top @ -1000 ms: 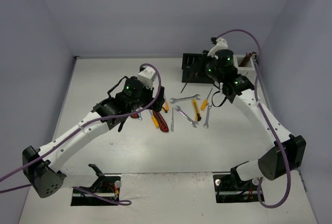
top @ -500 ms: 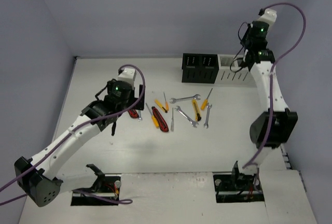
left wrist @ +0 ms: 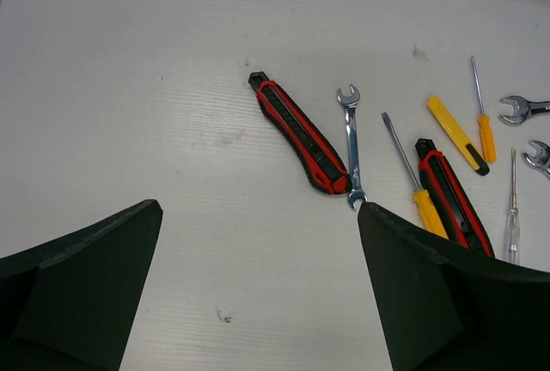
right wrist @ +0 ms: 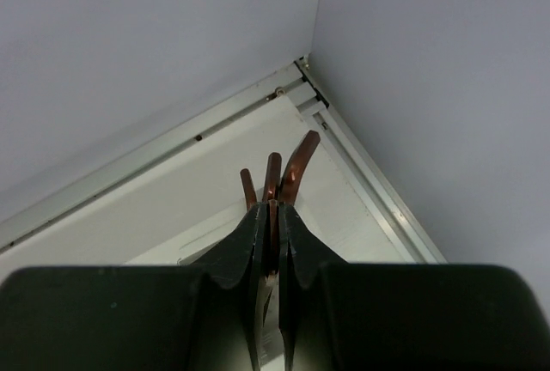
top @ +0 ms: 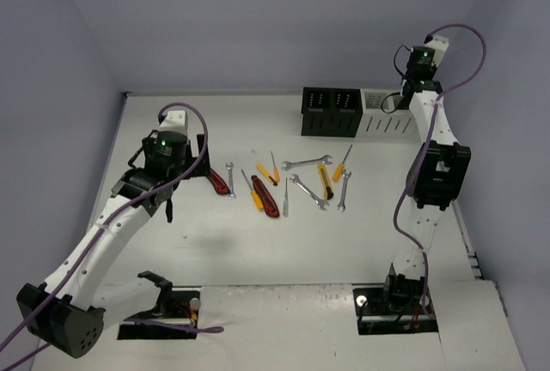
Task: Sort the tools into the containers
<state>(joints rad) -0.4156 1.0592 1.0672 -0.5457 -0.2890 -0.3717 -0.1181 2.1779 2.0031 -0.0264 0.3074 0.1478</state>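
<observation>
Several tools lie in a row mid-table: a red-black knife (top: 219, 183) (left wrist: 301, 135), a silver wrench (top: 230, 179) (left wrist: 351, 143), orange-handled screwdrivers (top: 253, 191), a second red-black knife (top: 265, 198), yellow knives (top: 326, 182) and more wrenches (top: 306, 163). My left gripper (top: 199, 163) (left wrist: 259, 206) is open and empty, just left of the first knife. My right gripper (top: 412, 79) (right wrist: 273, 209) is raised over the white container (top: 387, 115), shut above a bundle of brownish hex keys (right wrist: 277, 173). The black container (top: 330, 112) stands beside the white one.
Grey walls enclose the table on the left, back and right. The right wrist view shows the table's back right corner rail (right wrist: 344, 130). The arm bases sit at the near edge (top: 163, 302).
My left arm has drawn back to the left, off the tools. My right arm has moved down from above the black container and swung right over the white one.
</observation>
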